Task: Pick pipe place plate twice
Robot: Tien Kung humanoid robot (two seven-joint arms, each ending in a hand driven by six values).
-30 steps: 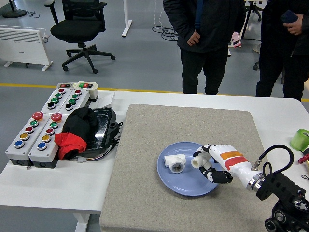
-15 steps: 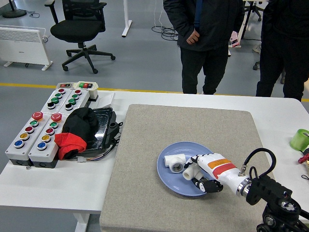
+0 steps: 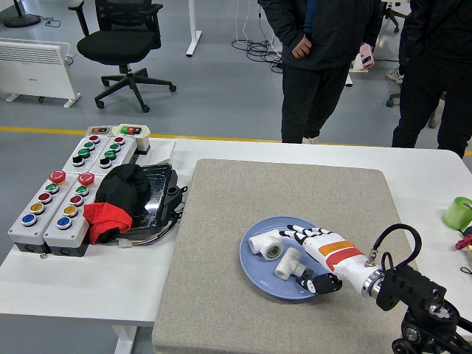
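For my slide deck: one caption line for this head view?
Right hand open over blue plate holding two white pipe fittings.

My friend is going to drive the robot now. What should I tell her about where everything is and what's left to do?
Right robot hand: over the blue plate's right side, fingers spread, holding nothing.
Left robot hand: not in view.
Pipes: both white pipe pieces are on the plate. The T-shaped fitting lies on the left part, the smaller pipe piece just to its right, beside the robot hand.
Done: it looks like both pipes are placed.
Left: probably only pulling the right robot hand back off the plate without bumping the smaller pipe piece.
Two people stand at the far side of the table, not touching anything on it.
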